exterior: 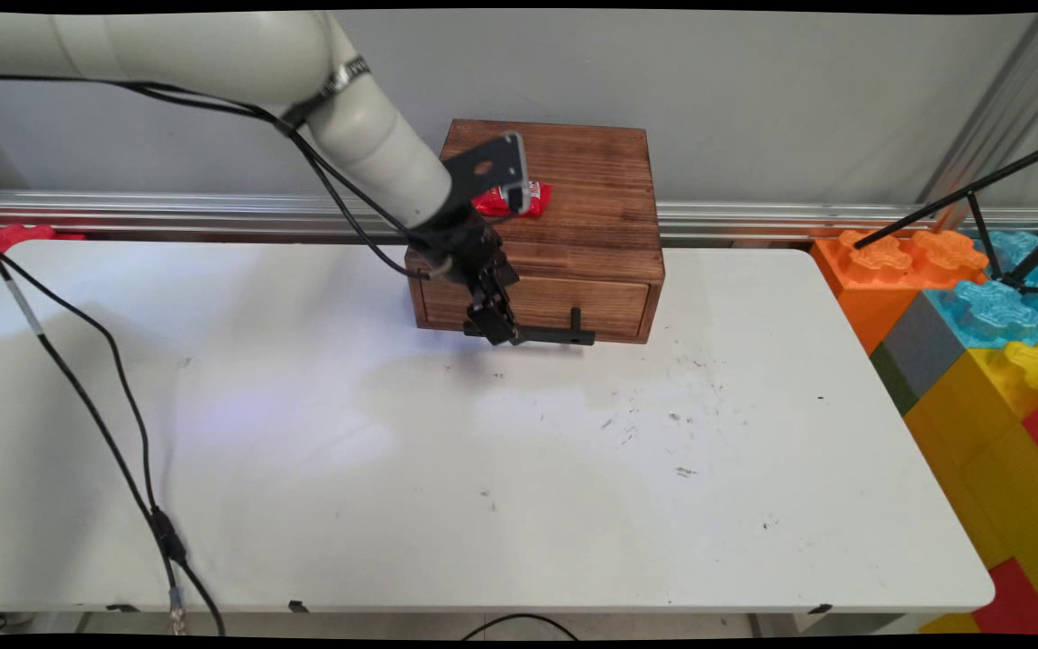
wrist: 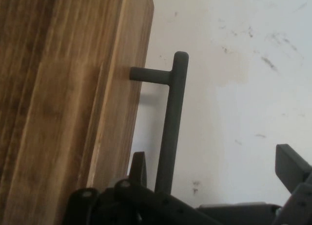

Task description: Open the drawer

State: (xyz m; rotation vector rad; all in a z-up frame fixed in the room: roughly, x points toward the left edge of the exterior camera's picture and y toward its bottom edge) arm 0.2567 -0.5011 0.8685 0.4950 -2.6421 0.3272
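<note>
Your gripper sits just above centre of the main view, jaws spread, 1 finger between the wooden box and its black drawer handle, the other finger well out at the hand view's lower right. Nothing pinches the bar, so a pull could slip off its left end. A red packet lies on the box top and may slide if the box jerks.
</note>
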